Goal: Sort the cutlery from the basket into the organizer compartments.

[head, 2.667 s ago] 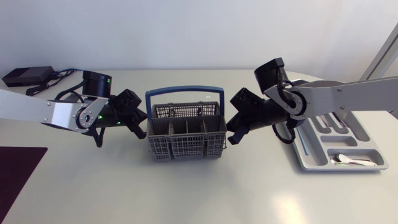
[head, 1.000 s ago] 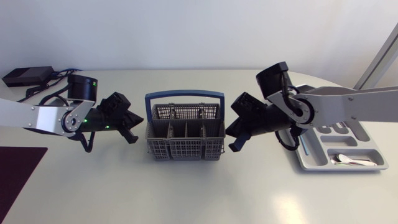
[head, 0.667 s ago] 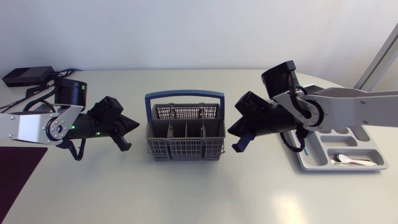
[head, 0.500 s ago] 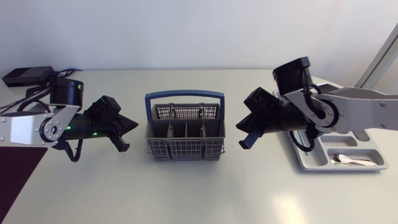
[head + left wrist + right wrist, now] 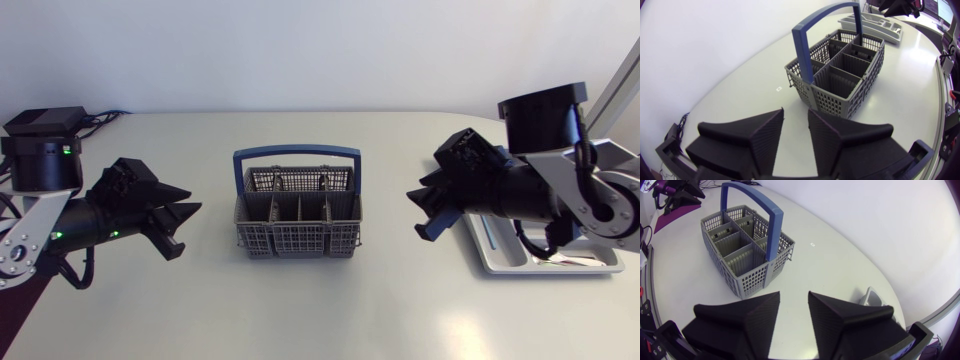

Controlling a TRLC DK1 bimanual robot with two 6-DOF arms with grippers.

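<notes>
Sorting seemingly at its end: basket [image 5: 297, 215] in the middle of the bench [image 5: 320, 310] with compartments apparently bare, organizer [image 5: 487, 250] at the right edge under the right arm, left gripper [image 5: 185, 230] and right gripper [image 5: 417, 214] each slightly parted, holding nothing, well clear on either side — next, draw both arms back to rest.

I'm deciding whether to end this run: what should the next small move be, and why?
Probably just park both arms at rest. The basket looks empty in every compartment in both wrist views, and the left pincer and right pincer are open, holding nothing, well clear of it.
</notes>
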